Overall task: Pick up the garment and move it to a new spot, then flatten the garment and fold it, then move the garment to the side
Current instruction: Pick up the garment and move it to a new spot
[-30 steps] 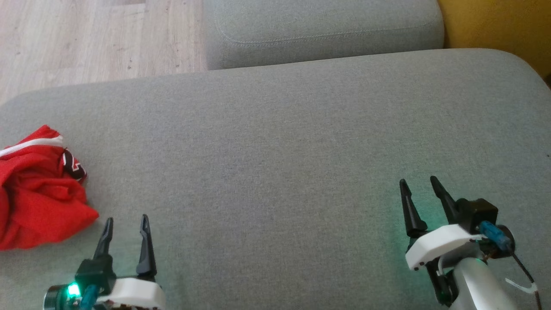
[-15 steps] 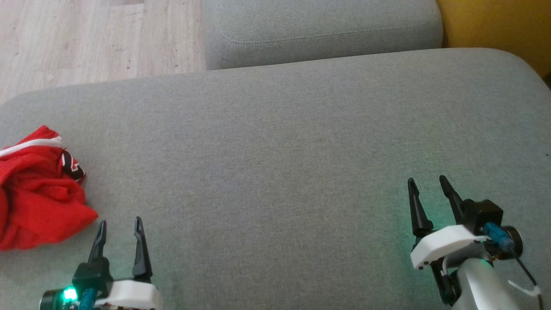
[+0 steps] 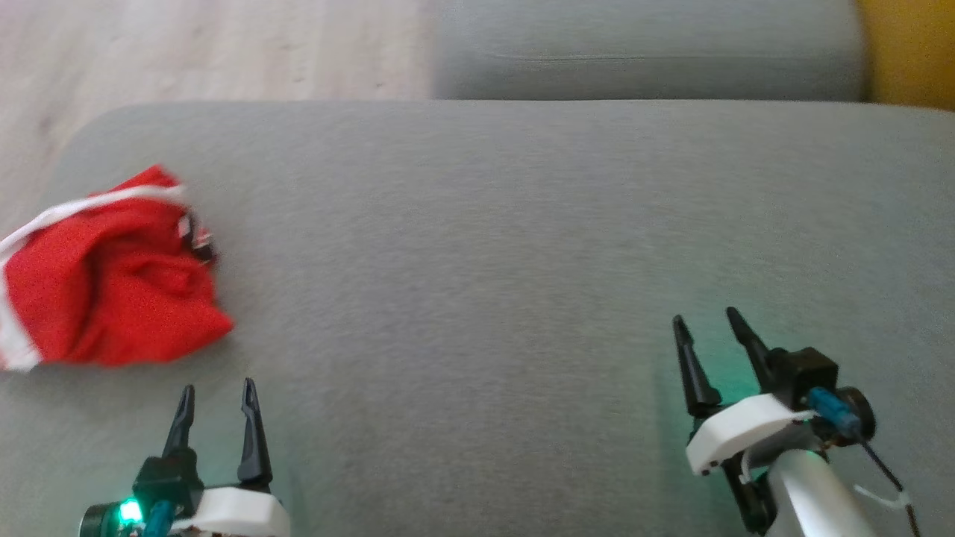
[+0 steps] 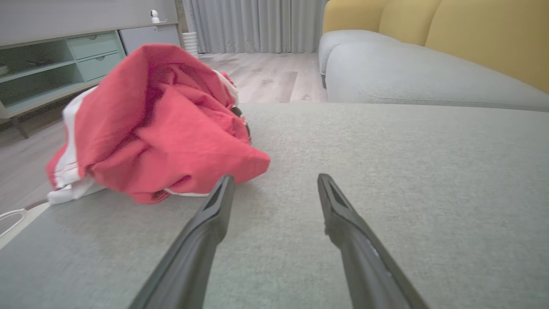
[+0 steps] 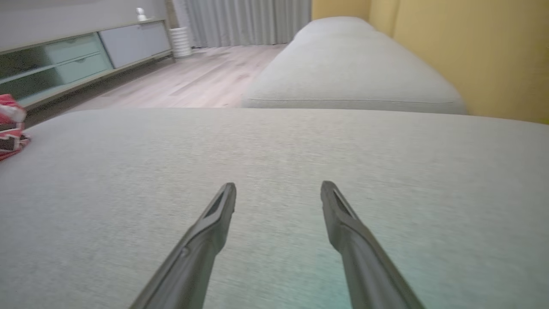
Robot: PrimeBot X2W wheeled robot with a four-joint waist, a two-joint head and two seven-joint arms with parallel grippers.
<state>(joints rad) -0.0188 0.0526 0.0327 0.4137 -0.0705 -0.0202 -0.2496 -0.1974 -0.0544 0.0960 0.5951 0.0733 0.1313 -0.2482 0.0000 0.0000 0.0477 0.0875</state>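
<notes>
This is a home living room. A grey upholstered sofa with yellow back cushions stands on a pale wood-plank floor. Beyond it hang long grey curtains, and a low sideboard with drawers and open shelves lines the wall.

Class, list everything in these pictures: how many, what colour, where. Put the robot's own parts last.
garment: one, red with white trim, crumpled at the large cushion's left end
large cushion: one, grey, under both grippers
second cushion: one, grey, beyond the large one
backrest: yellow, right of the cushions
floor: pale wood, beyond the large cushion
cabinet: one, pale green and grey, across the floor
curtains: grey, far wall
left gripper: one, dark fingers, open, beside the garment, not touching
right gripper: one, dark fingers, open, over bare cushion
</notes>
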